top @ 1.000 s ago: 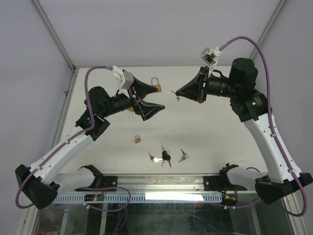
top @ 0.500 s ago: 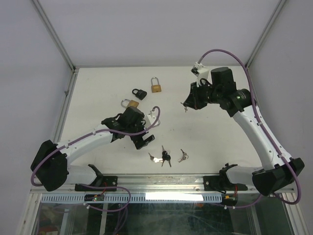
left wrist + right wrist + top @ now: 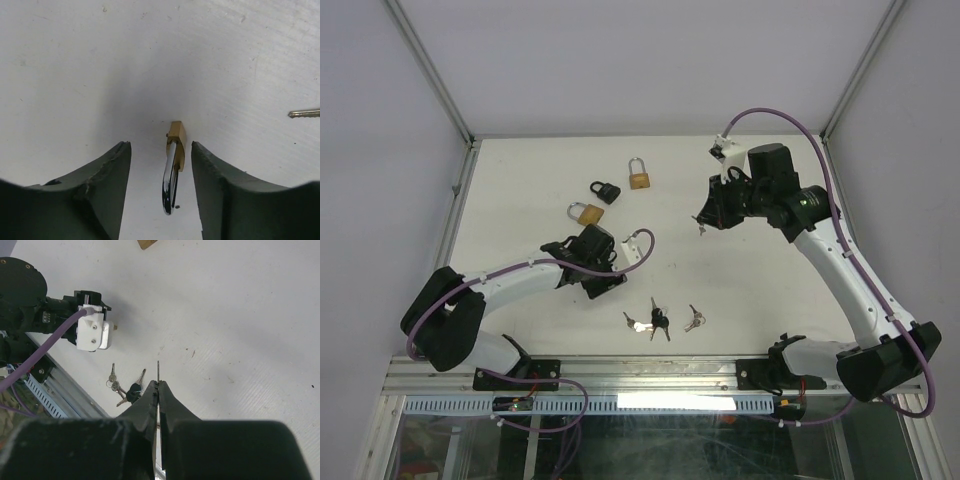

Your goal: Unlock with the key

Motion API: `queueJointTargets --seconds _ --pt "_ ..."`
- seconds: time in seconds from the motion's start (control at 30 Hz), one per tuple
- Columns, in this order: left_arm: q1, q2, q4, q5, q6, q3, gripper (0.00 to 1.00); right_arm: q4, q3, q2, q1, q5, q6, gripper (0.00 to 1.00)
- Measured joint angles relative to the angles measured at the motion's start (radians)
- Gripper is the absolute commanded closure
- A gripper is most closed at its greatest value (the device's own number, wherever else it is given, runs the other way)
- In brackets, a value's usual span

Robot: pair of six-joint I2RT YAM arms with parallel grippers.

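Small brass padlock with chrome shackle [image 3: 176,142], found on the white worktop [image 3: 770,300] left of centre, nearer the near edge, is flanked by the half-open left hand [image 3: 159,150]; thin silver key [image 3: 158,371] is pinched in the closed right hand [image 3: 158,385].

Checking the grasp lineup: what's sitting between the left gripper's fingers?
A small brass padlock, on edge, nearer one finger than the other; the left wrist view shows it.

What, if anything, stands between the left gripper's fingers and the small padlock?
Nothing visible does. The padlock lies on the table inside the gap of the open left gripper, with only bare table between it and either finger.
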Motion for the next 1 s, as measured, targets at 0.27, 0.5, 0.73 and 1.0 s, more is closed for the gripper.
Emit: queueJointTargets --seconds 0.27,0.5,0.73,1.0 --pt "0.010 0.002 -0.002 0.032 -0.001 0.002 0.69 0.005 0.000 0.000 0.000 0.000 -0.003 1.00" --pt "0.010 0.002 -0.003 0.092 -0.008 0.003 1.00 0.005 0.000 0.000 0.000 -0.001 -0.006 1.00" --pt "0.052 -0.031 -0.012 0.207 -0.086 0.042 1.00 0.002 0.039 -0.002 -0.001 -0.094 -0.011 1.00" --pt "0.226 -0.233 0.347 0.643 -0.457 0.203 1.00 -0.054 0.257 -0.003 -0.001 -0.308 -0.081 1.00"
